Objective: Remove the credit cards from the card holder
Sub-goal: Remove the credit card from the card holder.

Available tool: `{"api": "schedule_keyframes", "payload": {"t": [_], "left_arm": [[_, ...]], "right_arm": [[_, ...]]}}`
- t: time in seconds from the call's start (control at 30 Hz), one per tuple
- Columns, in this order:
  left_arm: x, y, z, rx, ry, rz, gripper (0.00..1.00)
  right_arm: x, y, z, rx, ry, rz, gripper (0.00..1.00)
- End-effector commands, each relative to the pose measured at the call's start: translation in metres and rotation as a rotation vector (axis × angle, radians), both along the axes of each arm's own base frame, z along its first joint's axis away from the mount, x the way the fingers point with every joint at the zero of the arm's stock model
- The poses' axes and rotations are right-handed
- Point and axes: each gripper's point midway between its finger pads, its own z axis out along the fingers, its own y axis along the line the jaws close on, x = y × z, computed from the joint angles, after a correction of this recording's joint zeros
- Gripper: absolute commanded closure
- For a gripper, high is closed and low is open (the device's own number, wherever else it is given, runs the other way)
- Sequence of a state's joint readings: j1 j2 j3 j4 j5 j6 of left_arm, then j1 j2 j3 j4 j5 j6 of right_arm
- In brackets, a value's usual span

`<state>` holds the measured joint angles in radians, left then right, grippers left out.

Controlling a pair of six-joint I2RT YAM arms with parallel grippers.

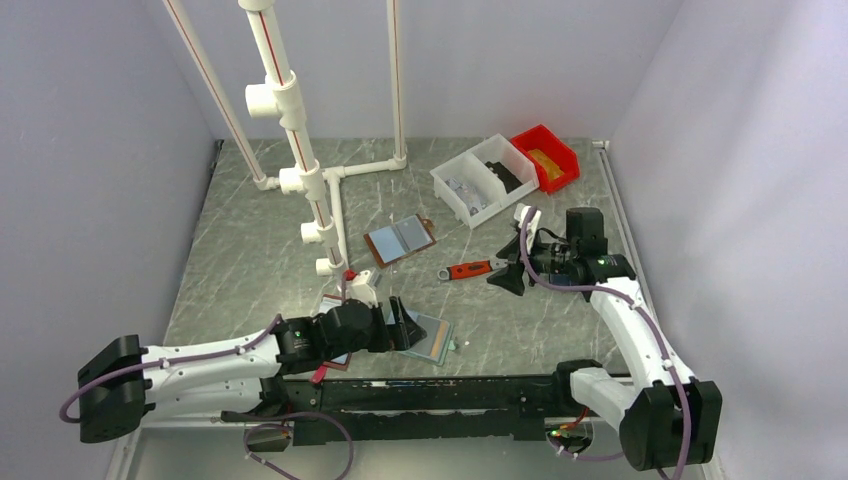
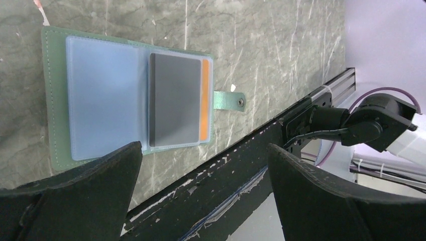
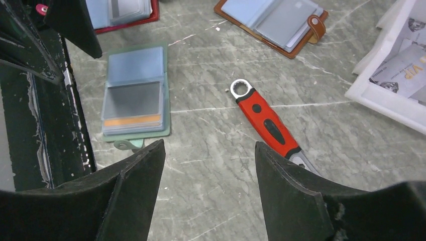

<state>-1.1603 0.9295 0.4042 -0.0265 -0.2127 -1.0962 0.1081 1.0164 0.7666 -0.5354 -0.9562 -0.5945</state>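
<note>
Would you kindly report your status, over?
Left gripper, right gripper: open, empty. Flat mint-green card holder open, dark grey card over orange card inside. Red-handled wrench lies apart.

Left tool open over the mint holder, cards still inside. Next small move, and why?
Probably lower the left tool toward the dark card in the card holder. Its jaws stand open and empty, the holder lies open flat, and that card sits over an orange-edged card in the strap-side panel.
</note>
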Motion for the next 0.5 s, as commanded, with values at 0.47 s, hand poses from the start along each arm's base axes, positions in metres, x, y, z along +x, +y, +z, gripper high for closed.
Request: {"api": "schedule_keyframes", "payload": {"t": [0.47], "left_arm": [[-0.008,-0.01,0.008,0.046,-0.074,-0.148,0.01]], "right_arm": [[0.008,-0.008,0.002,0.066,-0.067,0.007,0.27]]}}
